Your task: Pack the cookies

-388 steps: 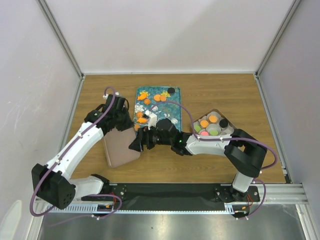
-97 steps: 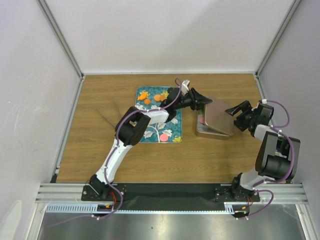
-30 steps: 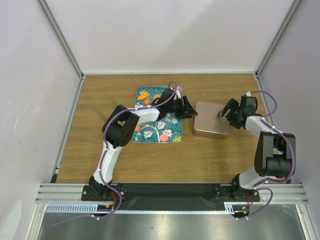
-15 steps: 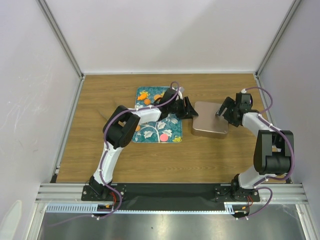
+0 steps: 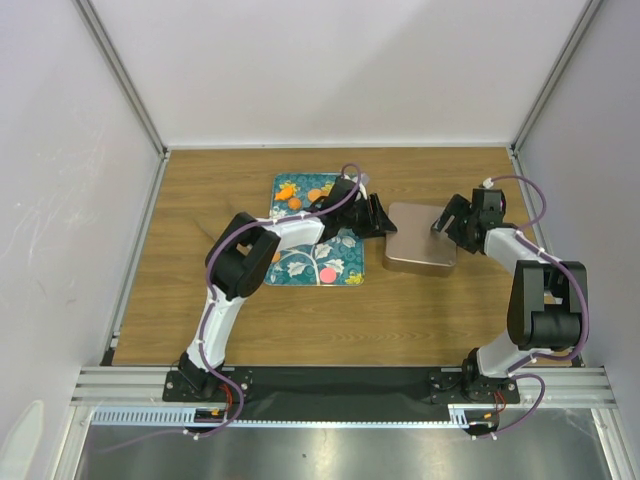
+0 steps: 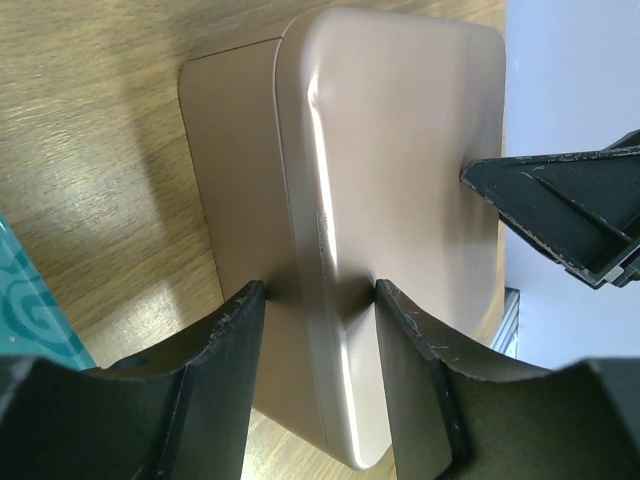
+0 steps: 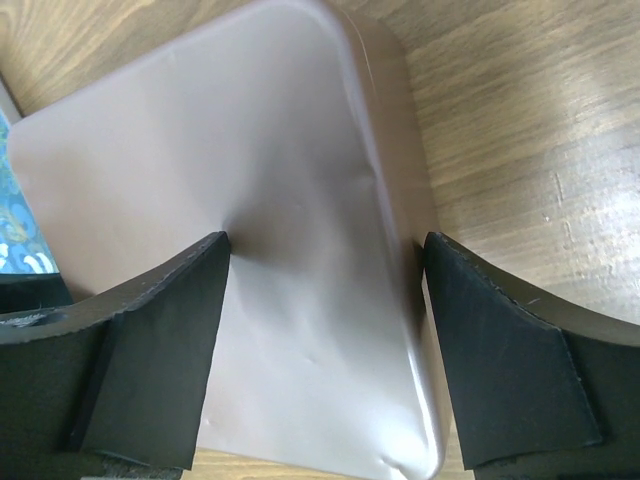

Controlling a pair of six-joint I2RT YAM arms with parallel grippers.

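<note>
A closed rose-gold tin (image 5: 420, 250) lies on the table to the right of the teal tray (image 5: 300, 262). Loose cookies rest on the tray: several orange cookies (image 5: 294, 203) (image 5: 315, 195) and a pink cookie (image 5: 327, 274). My left gripper (image 5: 383, 218) (image 6: 315, 292) is open at the tin's left end. One fingertip (image 6: 248, 295) touches the tin's side wall (image 6: 235, 160) and the other rests on the lid. At the tin's far right corner my right gripper (image 5: 447, 222) (image 7: 325, 240) stands wide open. It straddles the edge of the lid (image 7: 250, 200). Whatever is inside the tin is hidden.
White enclosure walls surround the wooden table (image 5: 200, 260). Metal frame posts (image 5: 120, 80) stand at the back corners. The left arm (image 5: 245, 265) stretches across the tray and covers part of it.
The right gripper has slid a little left onto the lid's corner and the tin has shifted slightly left. The left gripper has narrowed a touch and otherwise stays in place.
</note>
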